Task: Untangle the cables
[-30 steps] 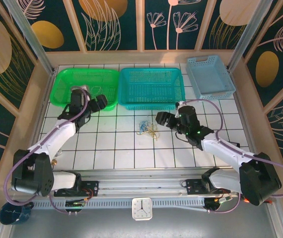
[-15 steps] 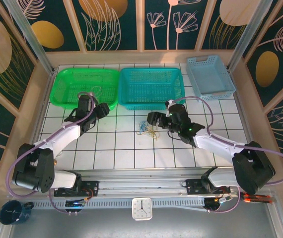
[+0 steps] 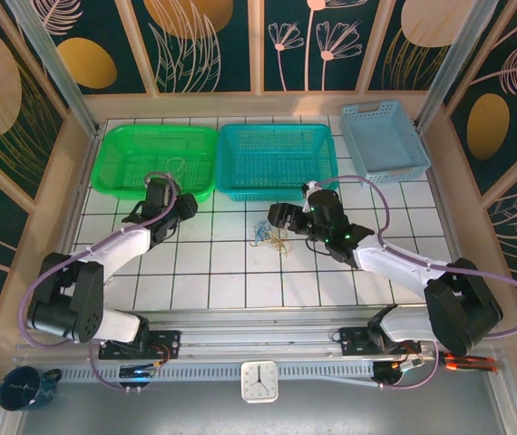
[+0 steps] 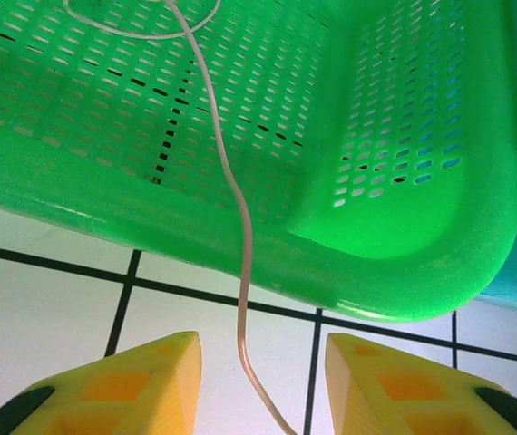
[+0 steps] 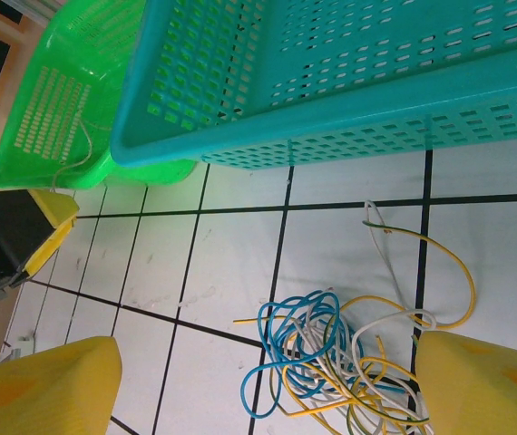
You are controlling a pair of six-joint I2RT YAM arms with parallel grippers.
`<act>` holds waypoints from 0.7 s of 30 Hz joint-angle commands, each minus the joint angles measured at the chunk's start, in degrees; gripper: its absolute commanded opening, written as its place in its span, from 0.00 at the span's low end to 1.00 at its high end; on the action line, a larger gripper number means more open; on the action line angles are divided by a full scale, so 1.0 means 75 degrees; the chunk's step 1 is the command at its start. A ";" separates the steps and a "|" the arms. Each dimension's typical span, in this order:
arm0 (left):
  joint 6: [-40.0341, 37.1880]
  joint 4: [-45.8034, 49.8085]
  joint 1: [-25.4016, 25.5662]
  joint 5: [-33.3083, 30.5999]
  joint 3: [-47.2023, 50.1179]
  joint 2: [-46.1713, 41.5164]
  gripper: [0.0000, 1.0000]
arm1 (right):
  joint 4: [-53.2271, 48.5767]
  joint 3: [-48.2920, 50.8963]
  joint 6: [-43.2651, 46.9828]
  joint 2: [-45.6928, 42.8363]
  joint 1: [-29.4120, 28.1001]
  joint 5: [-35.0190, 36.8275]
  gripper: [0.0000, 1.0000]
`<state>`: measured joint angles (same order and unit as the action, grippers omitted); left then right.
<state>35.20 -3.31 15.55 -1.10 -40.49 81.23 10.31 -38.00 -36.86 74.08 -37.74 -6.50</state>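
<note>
Cables (image 5: 331,367): tangle on tabletop (image 3: 231,272); probably light, limp, snag-prone; take a free outer loop. Right pincer (image 5: 268,372): wide open, empty. Left pincer (image 4: 263,381): open, cream strand (image 4: 240,236) passing between.

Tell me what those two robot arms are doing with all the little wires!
They are sorting out a knot of thin cables. The right pincer is wide open just over the tangle of blue, yellow and white cables lying on the tiled table, in front of the teal basket. The left pincer is open too, with one cream cable running between its fingers and up over the rim into the green basket. The knot is not pulled apart yet.
</note>
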 commanded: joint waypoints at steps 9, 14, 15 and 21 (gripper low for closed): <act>-0.0250 -0.0414 0.0026 -0.0366 -0.0087 0.0407 0.18 | 0.0151 -0.0125 -0.0088 -0.0151 -0.0047 0.0129 0.85; -0.0369 -0.0098 0.0028 -0.0339 -0.0300 0.0165 0.00 | 0.0120 -0.0113 -0.0063 -0.0253 -0.0051 0.0151 0.85; -0.0363 0.0019 0.0024 -0.0285 -0.0368 0.0035 0.00 | 0.0126 -0.0098 -0.0065 -0.0274 -0.0053 0.0151 0.85; -0.0372 0.0652 0.0023 -0.0061 -0.1011 -0.0699 0.00 | 0.0213 -0.0090 -0.0066 -0.0283 -0.0056 0.0047 0.85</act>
<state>33.17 -0.69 15.55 -2.37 -44.27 79.00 10.39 -38.00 -36.84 73.12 -37.74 -6.31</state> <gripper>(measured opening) 0.043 0.847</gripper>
